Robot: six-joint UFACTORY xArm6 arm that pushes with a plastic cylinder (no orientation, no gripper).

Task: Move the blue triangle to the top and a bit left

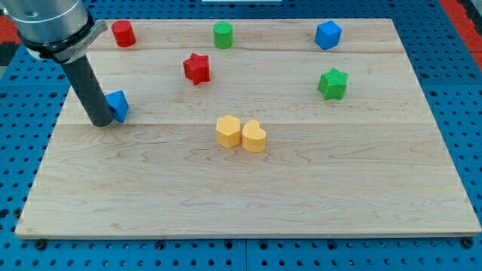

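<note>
Yellow blocks (241, 134) sit clear; my tip (103, 123) (a bare rod, no jaws, holding nothing) touches the blue triangle (117, 104) from the view's left.

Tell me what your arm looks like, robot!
My arm ends in a wide, round, silvery-grey metal part at the view's top left. From it a straight, dark, almost black rod slants down to my tip. It's smooth and plain: no cables, stickers or markings show.

Pale wooden board (248, 192), blue perforated surface (459, 90) around it, even light
</note>
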